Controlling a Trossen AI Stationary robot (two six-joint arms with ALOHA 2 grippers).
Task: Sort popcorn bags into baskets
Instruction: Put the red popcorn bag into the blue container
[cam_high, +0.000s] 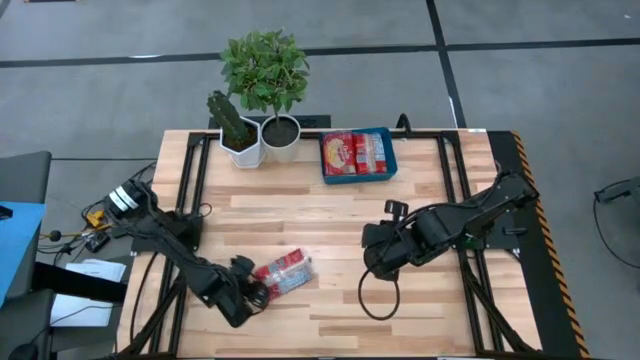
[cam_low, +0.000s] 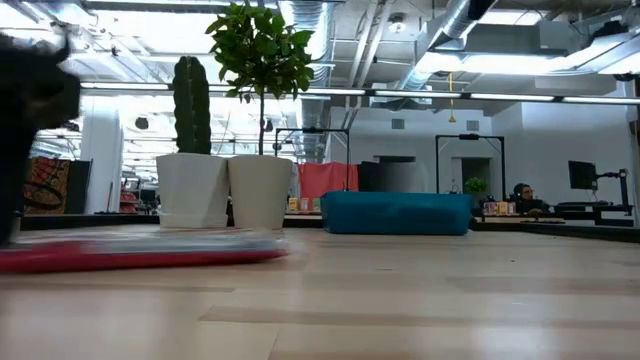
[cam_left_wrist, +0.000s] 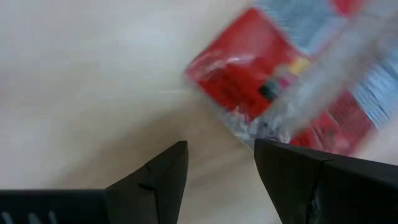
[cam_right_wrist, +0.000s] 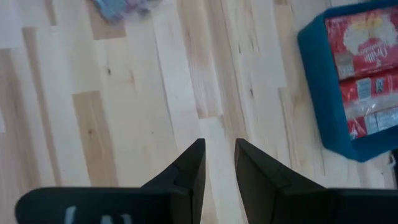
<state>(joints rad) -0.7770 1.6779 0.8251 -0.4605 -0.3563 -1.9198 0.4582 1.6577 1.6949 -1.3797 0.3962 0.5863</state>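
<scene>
One red popcorn bag (cam_high: 285, 272) lies flat on the wooden table near its front left; it also shows in the left wrist view (cam_left_wrist: 273, 74) and as a red streak in the low view (cam_low: 140, 255). My left gripper (cam_high: 256, 294) (cam_left_wrist: 217, 146) hovers open just at the bag's near-left end, with bare table between its fingers. More popcorn bags (cam_high: 353, 153) lie in the blue basket (cam_high: 390, 160) at the far middle. My right gripper (cam_high: 372, 262) (cam_right_wrist: 219, 146) hangs over bare table right of centre, its fingers a narrow gap apart with nothing between them.
Two white pots, one with a cactus (cam_high: 232, 122) and one with a leafy plant (cam_high: 265, 68), stand at the far edge left of the basket. A black cable loop (cam_high: 378, 298) lies below the right arm. Bare wood lies between the loose bag and the basket.
</scene>
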